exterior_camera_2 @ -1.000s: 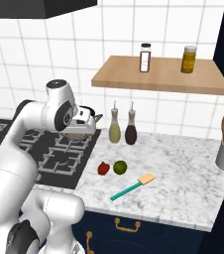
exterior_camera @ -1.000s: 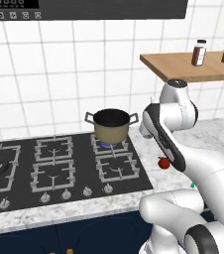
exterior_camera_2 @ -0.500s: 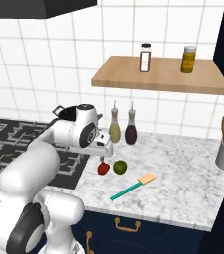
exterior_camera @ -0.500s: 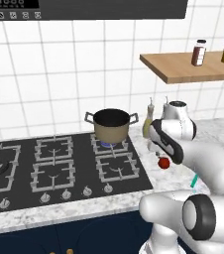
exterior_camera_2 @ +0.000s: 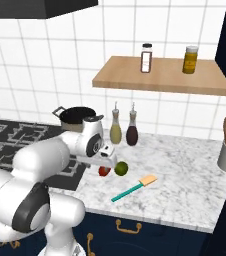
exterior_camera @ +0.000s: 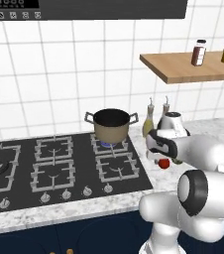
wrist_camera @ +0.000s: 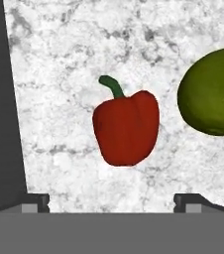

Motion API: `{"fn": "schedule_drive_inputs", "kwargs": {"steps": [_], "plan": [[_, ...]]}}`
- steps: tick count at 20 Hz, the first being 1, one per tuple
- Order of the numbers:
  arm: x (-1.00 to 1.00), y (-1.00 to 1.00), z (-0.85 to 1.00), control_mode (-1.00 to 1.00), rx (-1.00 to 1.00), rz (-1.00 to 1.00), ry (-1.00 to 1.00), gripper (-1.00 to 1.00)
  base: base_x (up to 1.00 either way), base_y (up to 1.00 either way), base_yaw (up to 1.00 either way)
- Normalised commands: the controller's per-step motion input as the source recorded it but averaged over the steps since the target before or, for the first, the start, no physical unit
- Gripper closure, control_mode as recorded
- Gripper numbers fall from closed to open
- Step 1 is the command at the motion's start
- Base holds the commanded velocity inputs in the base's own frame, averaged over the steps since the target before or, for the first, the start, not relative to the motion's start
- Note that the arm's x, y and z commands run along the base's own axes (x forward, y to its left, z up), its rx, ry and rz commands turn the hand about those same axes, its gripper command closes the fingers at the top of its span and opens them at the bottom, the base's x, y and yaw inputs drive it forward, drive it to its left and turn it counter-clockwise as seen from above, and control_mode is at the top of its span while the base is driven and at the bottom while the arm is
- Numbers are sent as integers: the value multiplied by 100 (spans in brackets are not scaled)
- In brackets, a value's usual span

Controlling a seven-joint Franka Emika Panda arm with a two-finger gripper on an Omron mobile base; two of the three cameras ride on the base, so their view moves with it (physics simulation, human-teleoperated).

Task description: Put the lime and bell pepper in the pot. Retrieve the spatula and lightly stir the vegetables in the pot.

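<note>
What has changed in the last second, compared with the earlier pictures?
The arm swung from near the pot toward the marble counter, so the open gripper came down over the bell pepper. Nothing was grasped. The bell pepper, lime and spatula lie where they were.

Red bell pepper [wrist_camera: 126, 127] beside lime [wrist_camera: 212, 92]

arm [exterior_camera_2: 45, 160]: glossy white rounded shells | joints: showing dark grey discs and bands | hand [wrist_camera: 112, 201]: two small dark finger tips | cables, markings: none showing
</note>
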Motion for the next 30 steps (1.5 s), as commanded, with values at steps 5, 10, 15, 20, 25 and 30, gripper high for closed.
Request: {"fn": "schedule_drive_inputs", "kwargs": {"steps": [5,10,15,20,25,30], "plan": [[34,-16,-46,-100,-5,-3,0,-100,0,0,0],[20,-9,-30,-100,-2,-1,0,-100,0,0,0],[10,0,-11,-100,0,0,0,100,0,0,0],[0,26,62,-100,0,0,0,100,0,0,0],[15,65,100,-100,0,6,-6,100,0,0,0],[78,58,100,-100,0,9,-2,100,0,0,0]]}}
